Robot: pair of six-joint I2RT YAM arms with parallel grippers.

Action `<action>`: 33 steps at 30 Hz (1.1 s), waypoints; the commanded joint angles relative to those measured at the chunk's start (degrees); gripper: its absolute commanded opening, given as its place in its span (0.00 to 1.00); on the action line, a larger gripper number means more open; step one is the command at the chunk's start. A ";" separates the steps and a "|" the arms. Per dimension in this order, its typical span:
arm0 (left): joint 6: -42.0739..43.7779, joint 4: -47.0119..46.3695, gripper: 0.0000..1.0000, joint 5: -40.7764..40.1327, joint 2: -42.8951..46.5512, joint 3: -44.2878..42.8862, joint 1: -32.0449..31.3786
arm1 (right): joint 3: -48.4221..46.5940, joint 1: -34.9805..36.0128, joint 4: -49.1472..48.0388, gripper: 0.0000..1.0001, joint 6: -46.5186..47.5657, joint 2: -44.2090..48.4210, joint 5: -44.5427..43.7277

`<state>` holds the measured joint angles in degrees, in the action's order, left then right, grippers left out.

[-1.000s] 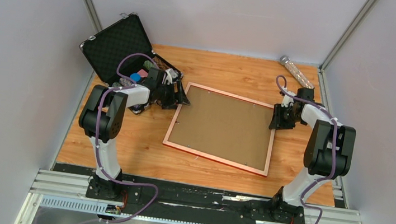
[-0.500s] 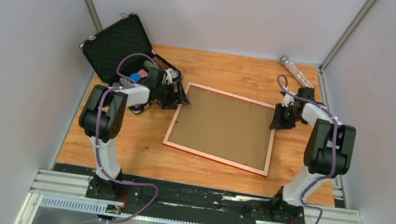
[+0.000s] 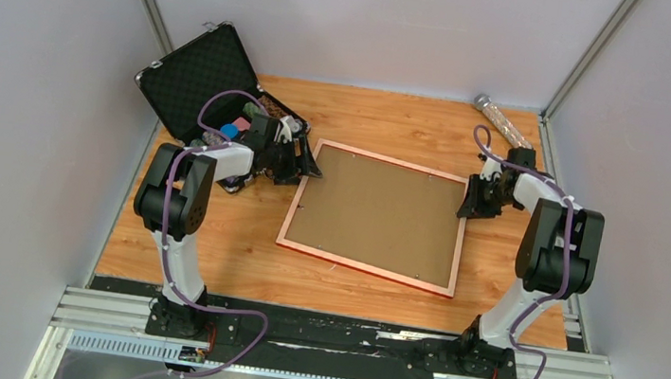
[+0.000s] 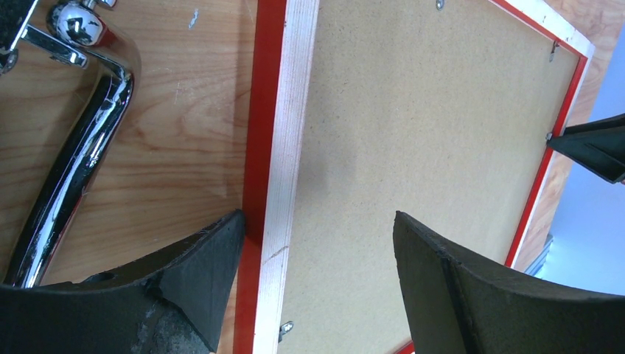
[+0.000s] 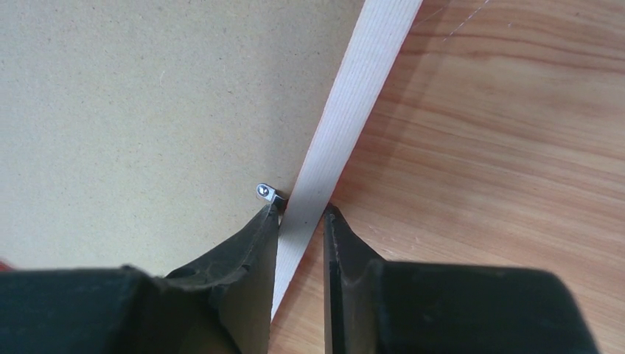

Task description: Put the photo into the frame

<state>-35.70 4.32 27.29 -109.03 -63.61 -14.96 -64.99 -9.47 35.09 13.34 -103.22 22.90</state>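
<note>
On table (image 3: 210, 253): frame (image 3: 363, 269), back up.
Right gripper (image 5: 301, 210): clamped on its right rail.
Left gripper (image 4: 317, 221): spread wide, straddling left rail.

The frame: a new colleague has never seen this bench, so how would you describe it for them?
Start at the wooden table and look to its middle. The frame lies flat there, a large rectangle with a thin pinkish-copper rim around a brown backing board. Unlike the open black case at the far left, it is flat and the biggest thing there.
</note>
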 commanded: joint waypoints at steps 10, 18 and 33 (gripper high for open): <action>2.01 6.03 0.83 -2.97 -3.47 1.09 -0.42 | -3.56 -0.46 -2.15 0.21 5.89 -3.30 3.47; 2.12 6.21 0.83 -3.08 -3.28 0.90 -0.42 | -5.57 -1.02 -1.33 0.49 4.77 -3.13 3.26; 3.30 7.09 0.84 -3.65 -2.27 0.00 -0.33 | -3.50 -1.44 -0.54 0.55 4.09 4.92 3.14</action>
<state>-35.31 5.37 27.11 -109.06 -64.20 -15.00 -69.43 -10.70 35.29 16.60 -103.81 26.35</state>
